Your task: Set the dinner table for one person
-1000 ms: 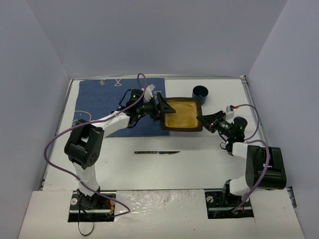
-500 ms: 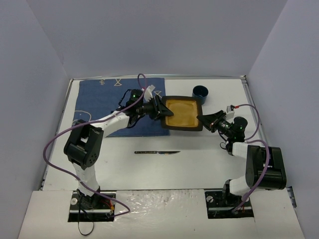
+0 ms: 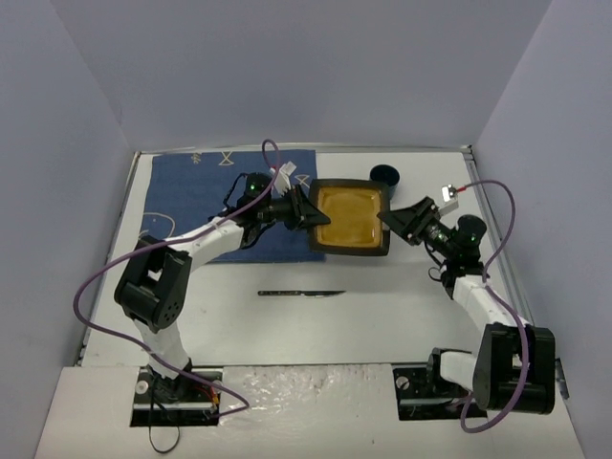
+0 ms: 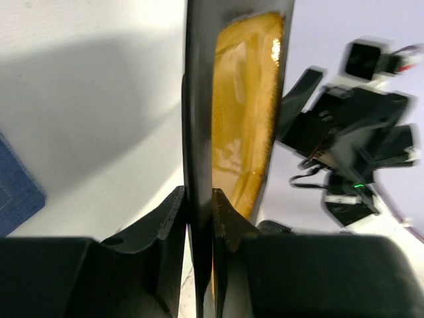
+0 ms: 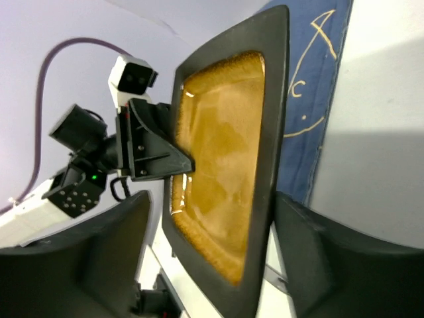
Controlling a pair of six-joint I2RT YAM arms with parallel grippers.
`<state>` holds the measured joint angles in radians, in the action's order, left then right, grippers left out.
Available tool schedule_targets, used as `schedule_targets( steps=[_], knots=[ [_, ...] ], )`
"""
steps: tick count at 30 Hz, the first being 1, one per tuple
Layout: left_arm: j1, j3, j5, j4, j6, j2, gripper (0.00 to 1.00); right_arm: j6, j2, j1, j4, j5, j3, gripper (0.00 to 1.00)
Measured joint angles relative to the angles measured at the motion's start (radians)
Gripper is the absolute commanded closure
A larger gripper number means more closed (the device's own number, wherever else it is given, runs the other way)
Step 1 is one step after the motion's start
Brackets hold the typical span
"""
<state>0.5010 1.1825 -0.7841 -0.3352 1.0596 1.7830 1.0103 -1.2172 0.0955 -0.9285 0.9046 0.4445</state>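
Plate [image 3: 352,220], square, dark rim, amber middle: at the far middle of the dinner table [image 3: 382,306], its left edge at the right border of the blue cloth [image 3: 206,201]. Wrist views suggest it is tipped up off the tabletop; the top view cannot confirm this.

Left gripper [image 3: 308,208]: closed down on the plate's left rim, fingers [image 4: 169,222] pinching it edge-on, one on each face. Judged to be carrying the plate alone.

Right gripper [image 3: 394,222]: jaws spread wide around the plate's right rim, gripping nothing. In the right wrist view the rim lies between the two fingers [image 5: 112,245]. There is a clear gap on one side; the other finger is very near the rim, contact not resolvable.

Key relation: the cloth lies left of the plate, under and beyond the left gripper. The plate is roughly square, so there is no long axis to align; its sides run about parallel to the cloth's borders. Likely next move is a carry to the left onto the cloth. The left arm is nearer and has the grip. The right arm should back off to the right first, since the rim sits inside its jaws.

Room: cup [image 3: 385,174] just beyond the plate's far right corner, near the right gripper, so a retreat toward the far side risks clipping it. Knife [image 3: 301,293] on the near side, long axis left-right, well apart from the plate. Far table rim is near; more open room on the near side
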Motion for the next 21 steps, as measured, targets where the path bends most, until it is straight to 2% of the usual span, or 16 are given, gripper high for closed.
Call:
schedule_targets(
  steps=[5,9,14,21],
  knots=[
    [-0.011,-0.005,-0.011,0.014,-0.033,-0.027,1.00,-0.245,0.125,-0.007,0.362,-0.063,0.148,0.12],
    [-0.067,-0.006,-0.036,0.063,-0.058,-0.036,1.00,-0.377,0.204,-0.005,0.578,-0.159,0.241,0.06],
    [-0.225,-0.040,-0.067,0.086,-0.061,-0.037,1.00,-0.470,0.289,-0.005,0.764,-0.279,0.317,0.03],
    [-0.485,-0.068,-0.071,0.188,-0.119,-0.052,1.00,-0.507,0.325,-0.020,0.867,-0.355,0.347,0.02]
  ],
)
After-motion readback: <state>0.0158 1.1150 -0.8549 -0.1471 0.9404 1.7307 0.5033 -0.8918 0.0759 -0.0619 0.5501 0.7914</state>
